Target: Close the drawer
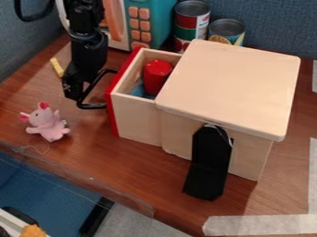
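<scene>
At 10 o'clock in your camera view: one black gripper [74, 89], pointing down just beside the drawer's red front; whether it is parted or closed, you cannot tell. From that front a thin black curved handle [93, 106] juts out toward the gripper.

At 2 o'clock: one pale wooden box with a flat, rounded-corner top [235, 88]. Your drawer, pale wood with a red front [138, 115], stands open from the box's 9 o'clock side, holding a red cylindrical object [157, 76] and something blue [137, 89].

Between 4 and 5: a flat black piece [209, 162] at the box's near side. At 9: a pink plush animal [46, 124], on the brown wooden surface [86, 152]. At 10, beyond the gripper: a small yellow stick [57, 67]. Near 12: a teal toy microwave with orange buttons [159, 21] and two printed metal cans [191, 23].
</scene>
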